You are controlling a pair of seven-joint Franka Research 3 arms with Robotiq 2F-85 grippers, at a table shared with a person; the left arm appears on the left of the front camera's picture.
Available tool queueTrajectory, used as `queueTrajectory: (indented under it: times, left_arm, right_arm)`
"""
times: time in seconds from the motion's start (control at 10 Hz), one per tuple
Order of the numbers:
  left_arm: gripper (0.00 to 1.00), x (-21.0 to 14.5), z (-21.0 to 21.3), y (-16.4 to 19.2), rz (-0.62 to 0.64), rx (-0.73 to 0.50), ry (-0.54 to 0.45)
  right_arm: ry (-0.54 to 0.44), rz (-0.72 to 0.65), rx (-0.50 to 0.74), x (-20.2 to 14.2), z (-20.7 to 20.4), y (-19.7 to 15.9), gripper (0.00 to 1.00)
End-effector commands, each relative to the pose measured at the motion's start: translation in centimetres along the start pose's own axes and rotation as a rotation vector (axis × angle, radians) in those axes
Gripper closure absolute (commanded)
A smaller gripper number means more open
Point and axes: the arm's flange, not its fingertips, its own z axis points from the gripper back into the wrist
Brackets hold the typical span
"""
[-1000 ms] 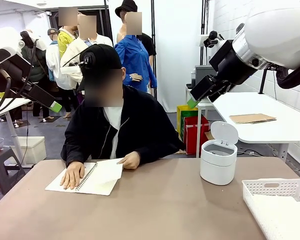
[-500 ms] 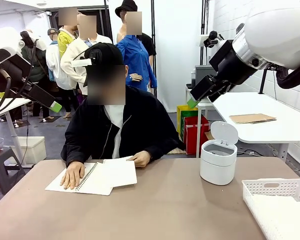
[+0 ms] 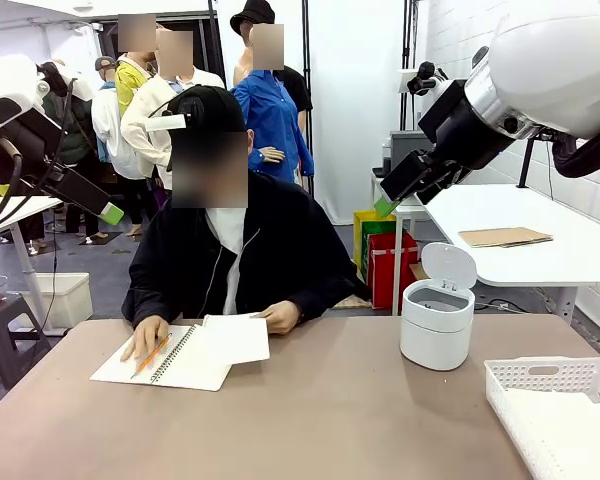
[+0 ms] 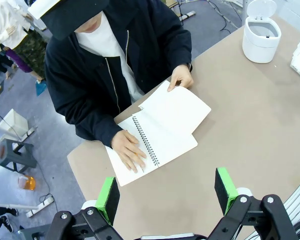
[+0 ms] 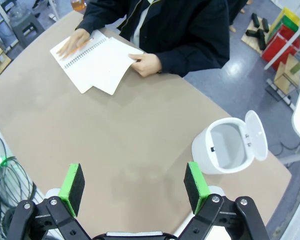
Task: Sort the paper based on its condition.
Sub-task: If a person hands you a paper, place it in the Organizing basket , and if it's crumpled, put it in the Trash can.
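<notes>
— So, where's the paper?
— Far left on the counter. One loose white sheet, lying flat and overlapping the right page of the open notebook. The person has a hand on its far right corner. Their other hand rests on the left page, with an orange pencil at its fingers.
— And the tools?
— Both are up above the counter. The left tool has its jaws spread wide, with nothing between them. The right tool is the same, wide open and empty.
— Anything else?
— A white bin at the far right, lid up, and a white basket at the near right corner.
</notes>
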Motion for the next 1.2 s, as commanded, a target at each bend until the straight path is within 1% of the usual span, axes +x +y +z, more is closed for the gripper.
queueTrajectory:
  times: [0.0,1.1]
  left_arm:
    - [0.0,0.02,-0.06,-0.02,0.001,-0.004,-0.002]
    - [0.0,0.02,-0.06,-0.02,0.001,-0.004,-0.002]
  right_arm:
    - [0.006,-0.006,0.004,-0.02,0.0,0.05,0.0]
    - [0.006,-0.006,0.004,-0.02,0.0,0.05,0.0]
